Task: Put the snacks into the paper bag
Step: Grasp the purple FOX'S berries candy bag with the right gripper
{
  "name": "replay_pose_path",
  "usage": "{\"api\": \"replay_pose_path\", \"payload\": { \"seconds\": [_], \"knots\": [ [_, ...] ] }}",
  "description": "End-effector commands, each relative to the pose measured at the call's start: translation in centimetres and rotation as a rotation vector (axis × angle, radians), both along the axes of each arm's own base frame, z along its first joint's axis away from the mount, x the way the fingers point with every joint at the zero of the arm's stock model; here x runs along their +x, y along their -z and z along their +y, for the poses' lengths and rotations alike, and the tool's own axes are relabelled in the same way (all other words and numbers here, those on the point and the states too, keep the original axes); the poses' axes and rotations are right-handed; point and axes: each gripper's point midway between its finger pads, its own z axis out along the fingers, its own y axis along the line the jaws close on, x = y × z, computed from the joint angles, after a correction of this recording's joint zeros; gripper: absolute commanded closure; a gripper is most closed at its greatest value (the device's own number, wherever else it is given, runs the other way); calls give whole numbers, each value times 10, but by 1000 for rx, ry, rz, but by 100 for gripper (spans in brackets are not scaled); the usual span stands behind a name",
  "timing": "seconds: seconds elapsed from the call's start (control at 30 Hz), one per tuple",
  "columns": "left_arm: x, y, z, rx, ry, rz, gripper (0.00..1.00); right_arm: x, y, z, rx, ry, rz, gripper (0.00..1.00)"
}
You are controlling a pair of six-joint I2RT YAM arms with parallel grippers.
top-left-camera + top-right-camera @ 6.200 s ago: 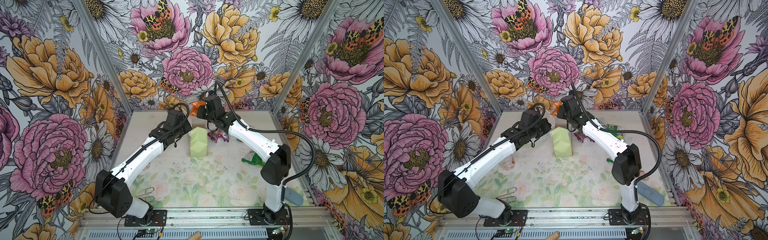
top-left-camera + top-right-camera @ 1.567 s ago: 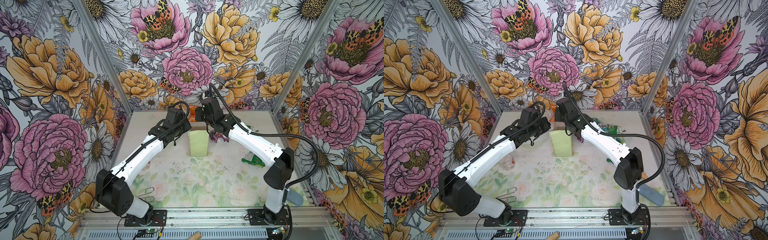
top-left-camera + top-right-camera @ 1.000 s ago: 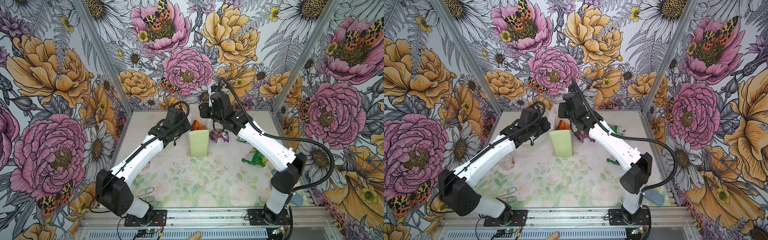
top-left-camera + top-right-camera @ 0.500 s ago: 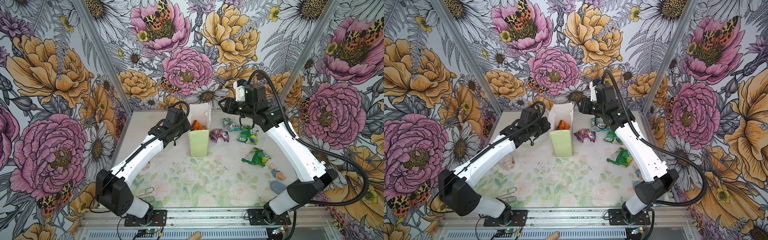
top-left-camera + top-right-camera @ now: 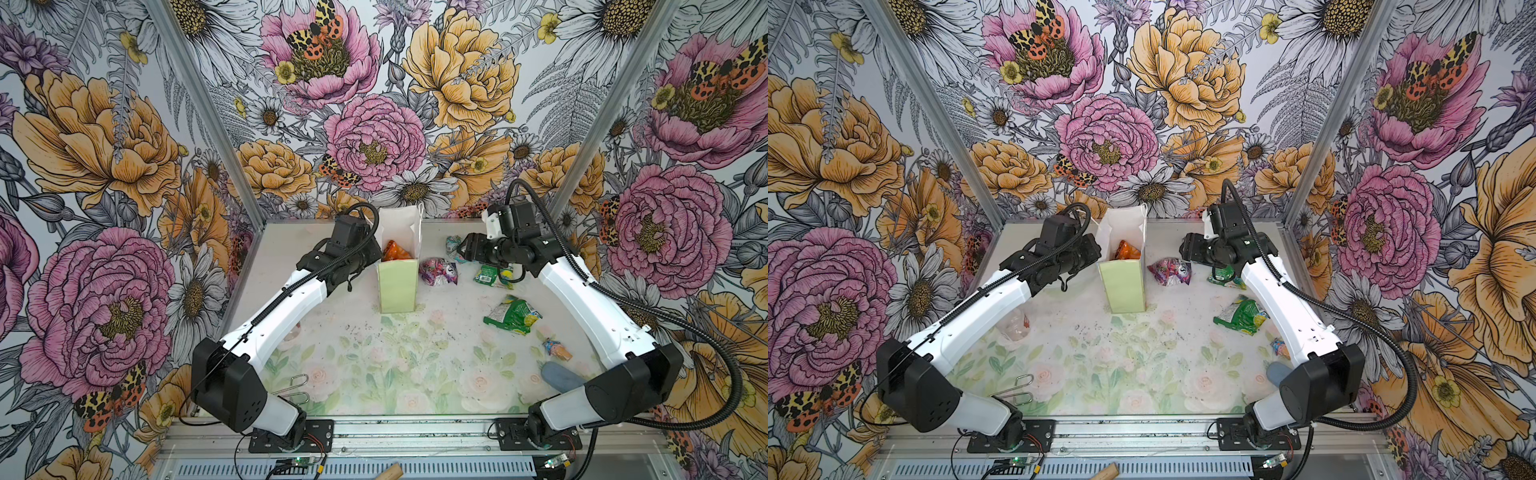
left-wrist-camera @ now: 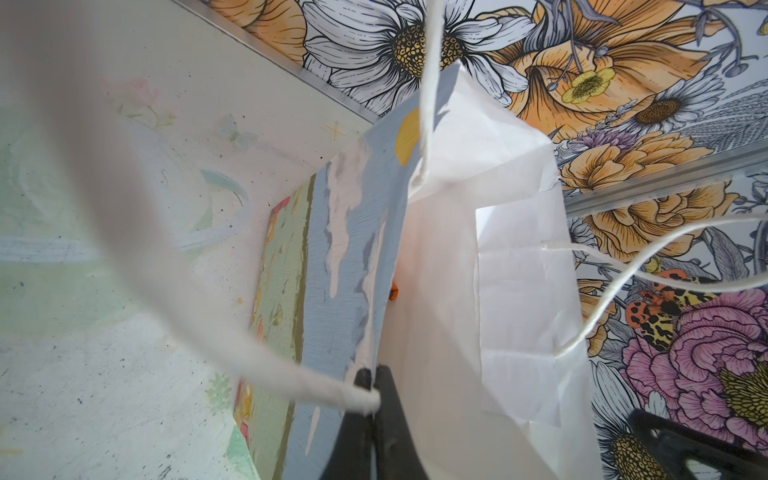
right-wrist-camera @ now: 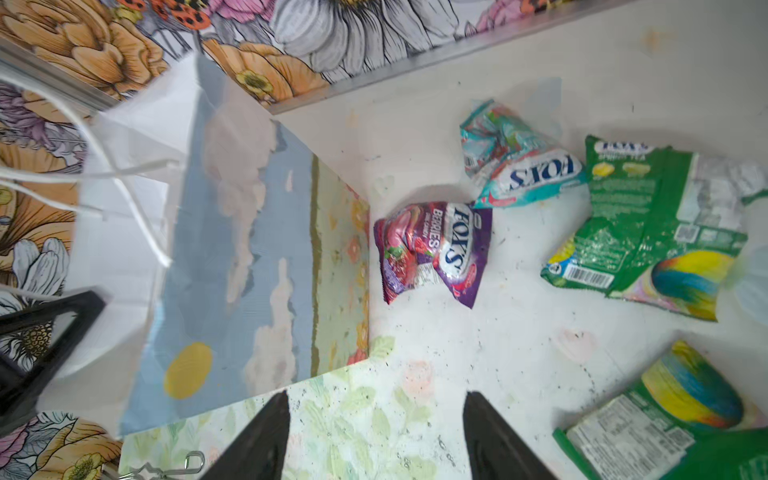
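At frame centre, my left gripper (image 6: pixel 371 380) pinches the paper bag (image 5: pixel 397 286), one orange packet (image 5: pixel 394 252) inside; right of it, my right gripper (image 7: pixel 376 395), jaws apart, empty, overlooks four packets (image 5: pixel 438 271) and one candy (image 5: pixel 557 348).

We see the paper bag (image 5: pixel 397 286) as matt paper, pale green outside and plain white inside, with handles (image 6: pixel 332 392) of soft, twisted white cord. The snacks (image 5: pixel 513 318) are glossy, crinkled foil: the purple packet (image 7: pixel 432 249), the teal packet (image 7: pixel 519 174), the green packet (image 7: pixel 648 232) and the orange packet (image 5: pixel 392 251) all catch the light. The counter (image 5: pixel 374 365) looks matt, scuffed and speckled with dark grit. The fingers (image 7: pixel 266 432) of the right gripper (image 7: pixel 376 399) are matt black plastic, and the arm shells (image 5: pixel 286 303) are smooth, glossy white plastic. The frame rail (image 5: pixel 415 428) is brushed metal; the paper clip (image 5: pixel 297 384) is shiny wire.
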Motion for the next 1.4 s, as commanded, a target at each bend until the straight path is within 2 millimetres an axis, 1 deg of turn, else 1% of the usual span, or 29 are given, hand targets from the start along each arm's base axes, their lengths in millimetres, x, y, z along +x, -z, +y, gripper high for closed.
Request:
{"api": "replay_pose_path", "payload": {
  "seconds": [0.0,0.07,0.17,0.3,0.4,0.57,0.73,0.9,1.0,1.37],
  "knots": [
    [4,-18,0,-17,6,-39,100,-3,29,9,102,22,117,29],
    [4,-16,-1,-17,6,-36,100,-2,41,10,146,53,146,28],
    [5,-14,-1,-16,7,-31,100,4,54,12,230,101,154,28],
    [5,-12,-2,-15,9,-26,100,11,75,9,344,171,182,28],
    [5,-11,-2,-13,10,-23,100,17,91,5,399,213,198,28],
    [5,-9,-1,-11,5,-21,100,30,113,3,483,243,221,28],
    [5,-9,-1,-11,4,-21,100,43,136,5,530,252,248,28],
    [5,-8,0,-8,1,-19,100,58,155,7,606,284,258,27],
    [6,-7,0,-7,1,-16,100,67,162,8,648,292,252,27],
    [8,-6,0,-7,-2,-15,100,86,181,7,639,315,238,28]
  ]
}}
